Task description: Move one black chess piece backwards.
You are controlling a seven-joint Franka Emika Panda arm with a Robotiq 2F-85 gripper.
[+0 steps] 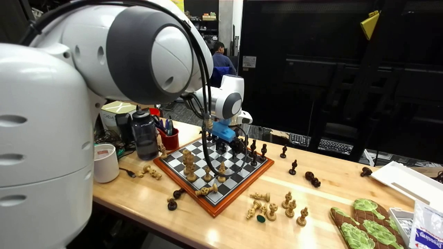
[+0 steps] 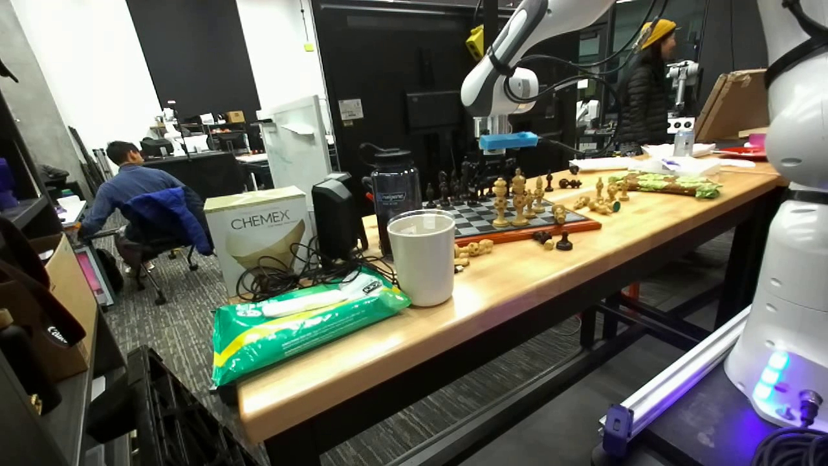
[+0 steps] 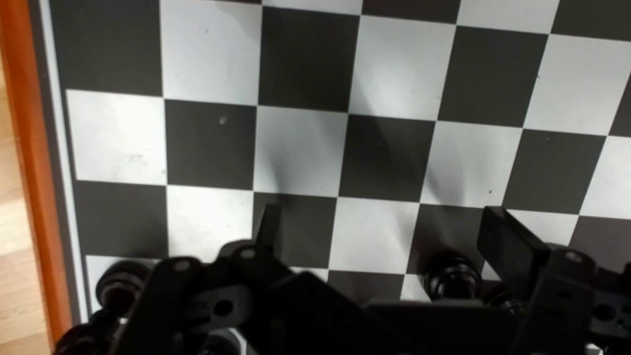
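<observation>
The chessboard, dark and light squares in an orange-brown frame, shows in both exterior views (image 1: pixel 242 188) (image 2: pixel 563 228) and the wrist view (image 3: pixel 29 162). My gripper (image 3: pixel 381 211) is open over the board's black side, fingers wide apart with nothing gripped; it also shows in an exterior view (image 1: pixel 228 147). A black piece (image 3: pixel 451 277) stands just inside the right finger, partly hidden by the gripper body. Another black piece (image 3: pixel 508 301) is mostly hidden by that finger. A black piece (image 3: pixel 121 288) stands near the left border. More black pieces (image 1: pixel 264 150) (image 2: pixel 444 188) stand along the far side.
Tan pieces (image 1: pixel 191 173) stand on the near part of the board. Loose pieces (image 1: pixel 271 211) lie and stand on the table around it. A dark bottle (image 1: pixel 144 135), red pen cup (image 1: pixel 170 140) and white mug (image 1: pixel 105 164) stand beside the board. An oven mitt (image 1: pixel 368 224) lies farther off.
</observation>
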